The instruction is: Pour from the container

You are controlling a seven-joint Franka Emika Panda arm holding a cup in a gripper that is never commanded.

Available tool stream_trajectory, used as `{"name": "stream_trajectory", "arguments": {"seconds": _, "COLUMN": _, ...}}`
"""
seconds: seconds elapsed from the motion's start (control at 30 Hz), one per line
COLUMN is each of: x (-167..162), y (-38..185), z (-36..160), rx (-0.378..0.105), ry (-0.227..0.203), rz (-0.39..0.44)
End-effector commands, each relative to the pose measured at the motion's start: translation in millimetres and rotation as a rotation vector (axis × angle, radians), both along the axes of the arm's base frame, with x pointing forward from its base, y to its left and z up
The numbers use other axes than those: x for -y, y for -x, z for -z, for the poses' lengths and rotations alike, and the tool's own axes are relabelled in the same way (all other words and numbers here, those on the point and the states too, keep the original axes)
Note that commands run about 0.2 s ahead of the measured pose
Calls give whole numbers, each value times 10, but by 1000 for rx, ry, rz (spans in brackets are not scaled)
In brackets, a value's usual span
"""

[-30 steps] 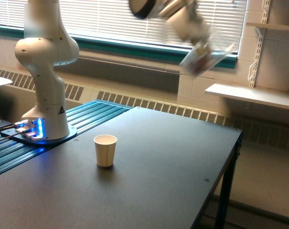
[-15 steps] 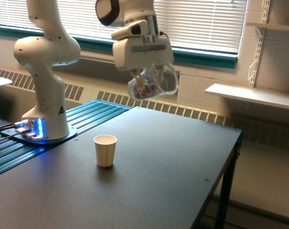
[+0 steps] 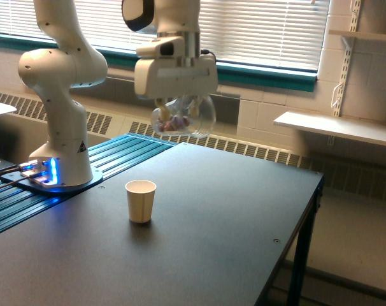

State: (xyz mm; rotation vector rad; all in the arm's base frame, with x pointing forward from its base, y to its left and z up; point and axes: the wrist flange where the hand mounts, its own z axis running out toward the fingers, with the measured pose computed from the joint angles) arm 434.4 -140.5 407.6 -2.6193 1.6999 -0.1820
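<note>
My gripper hangs from the white arm high over the far side of the dark table. It is shut on the container, a clear rounded cup with small reddish-brown bits showing through its wall. The container lies nearly on its side. A small cream paper cup stands upright on the table, below the container and toward the exterior view's left, well apart from it. The fingertips are partly hidden behind the clear cup.
The arm's white base stands on a ribbed blue-lit platform at the exterior view's left. A window with blinds and a radiator run along the back wall. A wall shelf is at the right. The table's edge drops off on the right.
The gripper swung with the container from the upper right to the left, ending nearer above the paper cup. The container went from strongly tilted to lying nearly on its side. The paper cup stayed still.
</note>
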Motion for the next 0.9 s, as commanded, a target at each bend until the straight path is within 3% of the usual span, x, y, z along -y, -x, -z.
{"name": "stream_trajectory", "arguments": {"seconds": 0.03, "x": -174, "y": 224, "z": 83, "rx": -73, "ry": -40, "rz": 96}}
{"name": "stream_trajectory", "arguments": {"seconds": 0.27, "x": -384, "y": 510, "z": 221, "rx": -144, "ry": -105, "rz": 163}}
{"name": "stream_trajectory", "arguments": {"seconds": 0.6, "x": -551, "y": 953, "z": 546, "rx": -273, "ry": -157, "rz": 139}}
{"name": "stream_trajectory", "arguments": {"seconds": 0.9, "x": -700, "y": 1188, "z": 822, "rx": -375, "ry": -192, "rz": 106}}
